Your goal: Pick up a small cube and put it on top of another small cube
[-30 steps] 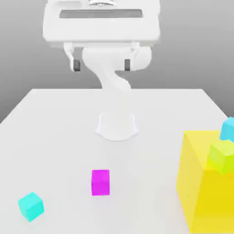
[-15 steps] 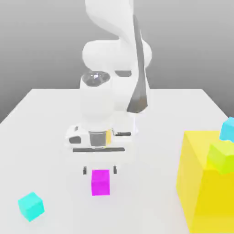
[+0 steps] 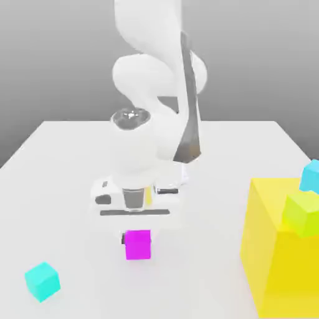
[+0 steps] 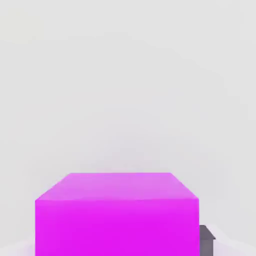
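Pincer point(image 3: 138, 238) sits low at the centre of the exterior view, its fingers closed against the sides of the magenta cube point(image 3: 138, 244), which is just above the white worktop point(image 3: 56, 187). At the right edge, a sky-blue cube point(image 3: 310, 176) sits on a big yellow block point(image 3: 280, 261) bearing a lime-green cube point(image 3: 303, 212). A turquoise cube point(image 3: 42, 281) lies lower left.
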### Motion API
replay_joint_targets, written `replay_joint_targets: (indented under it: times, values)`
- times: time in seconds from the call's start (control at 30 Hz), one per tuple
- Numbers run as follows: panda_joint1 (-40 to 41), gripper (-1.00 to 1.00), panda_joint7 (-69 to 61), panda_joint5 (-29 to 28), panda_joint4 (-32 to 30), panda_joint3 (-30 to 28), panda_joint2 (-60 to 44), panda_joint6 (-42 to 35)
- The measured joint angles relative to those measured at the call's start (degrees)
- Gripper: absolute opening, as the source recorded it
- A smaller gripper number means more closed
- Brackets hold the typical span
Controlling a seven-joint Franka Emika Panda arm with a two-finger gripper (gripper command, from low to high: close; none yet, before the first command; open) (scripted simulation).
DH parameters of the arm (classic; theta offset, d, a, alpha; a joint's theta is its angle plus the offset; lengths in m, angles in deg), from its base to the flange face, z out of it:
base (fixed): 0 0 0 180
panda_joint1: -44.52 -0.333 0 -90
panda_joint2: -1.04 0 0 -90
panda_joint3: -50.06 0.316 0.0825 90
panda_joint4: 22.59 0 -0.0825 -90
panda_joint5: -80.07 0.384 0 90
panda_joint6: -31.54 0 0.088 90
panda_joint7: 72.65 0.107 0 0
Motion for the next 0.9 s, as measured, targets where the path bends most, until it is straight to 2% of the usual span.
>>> replay_joint_targets:
  times: [0.07,0.13,0.8,0.9]
  values:
    - [0.6,-1.00,0.8,-1.0,-0.2,0.5,3.6,-3.5]
    - [-1.3,-1.00,0.9,-1.4,2.7,1.5,4.8,-7.5]
    - [-21.6,-1.00,-2.9,0.1,43.7,10.9,6.0,-49.8]
    - [-22.4,-1.00,-2.9,0.0,43.9,11.4,4.4,-48.4]
